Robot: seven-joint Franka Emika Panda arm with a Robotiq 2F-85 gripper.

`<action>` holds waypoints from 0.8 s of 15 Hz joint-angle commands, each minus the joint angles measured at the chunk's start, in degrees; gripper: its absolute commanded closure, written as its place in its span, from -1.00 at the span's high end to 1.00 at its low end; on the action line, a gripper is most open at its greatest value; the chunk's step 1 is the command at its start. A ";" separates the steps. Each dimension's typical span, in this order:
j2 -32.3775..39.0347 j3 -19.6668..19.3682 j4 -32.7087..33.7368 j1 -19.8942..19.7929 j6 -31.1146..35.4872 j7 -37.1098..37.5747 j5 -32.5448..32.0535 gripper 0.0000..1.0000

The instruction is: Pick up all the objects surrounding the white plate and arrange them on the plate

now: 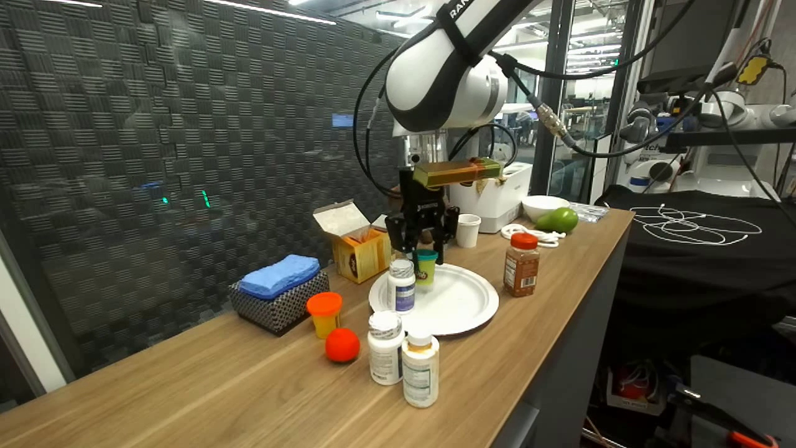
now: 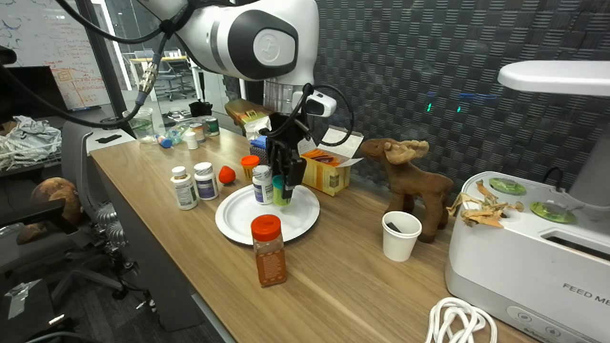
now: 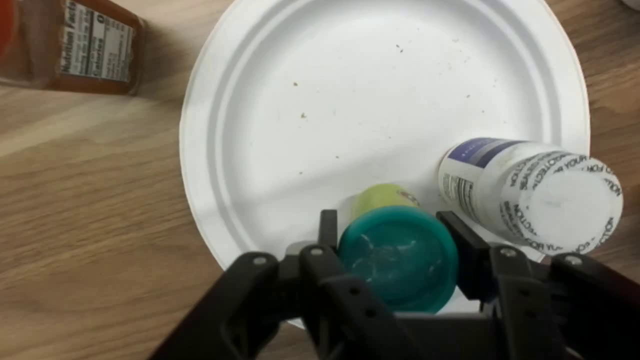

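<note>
I am working the rig from afar as my end effector point(image 3: 392, 237) pinches a teal-lidded tub point(image 1: 426, 272) over a white plate point(image 3: 325, 110), its fingers point(image 3: 472, 265) on either side of the lid. The tub looks upright in both exterior views (whether its base meets the plate or hangs just above it, I cannot tell). Just beside it, a white pill bottle point(image 3: 492, 175) stands upright on the plate near the rim; in the wrist view, one finger comes between the two.

More objects surround the plate on the wooden tabletop point(image 1: 249, 379). In an exterior view, a second bottle point(image 1: 384, 353) and a third bottle point(image 1: 420, 373), both white, stand upright close together, with a red-orange ball point(image 1: 342, 345) near them and an orange-lidded tub point(image 1: 325, 318) just behind the ball. Well apart from that group, a red-topped jar point(image 2: 270, 255) stands upright beside the plate, its Nutrition Facts panel legible in the wrist view.

Behind the plate in both exterior views sits an open yellow carton point(image 1: 364, 258), and near it a blue item point(image 1: 280, 277) lies on a dark patterned box point(image 1: 292, 305). In an exterior view, a brown toy moose point(image 2: 412, 186) stands near a white cup point(image 2: 401, 245) (something dark shows inside it), and a coiled white cord point(image 2: 460, 305) lies in front of a white appliance point(image 2: 505, 267) marked "FEED ME."
</note>
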 commanded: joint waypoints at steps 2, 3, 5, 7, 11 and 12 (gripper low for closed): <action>0.81 -1.49 1.06 0.75 3.79 4.73 -1.12 -0.45; 0.99 -1.81 1.25 0.88 4.34 5.78 -1.42 -0.45; 1.28 -2.18 1.68 1.08 4.22 7.89 -1.38 -0.45; 1.67 -2.24 2.24 1.12 3.54 9.83 -0.68 -0.45; 2.79 -2.14 3.44 1.62 3.18 13.16 -0.50 -0.45; 3.10 -2.06 3.74 1.77 3.07 13.72 -0.37 -0.45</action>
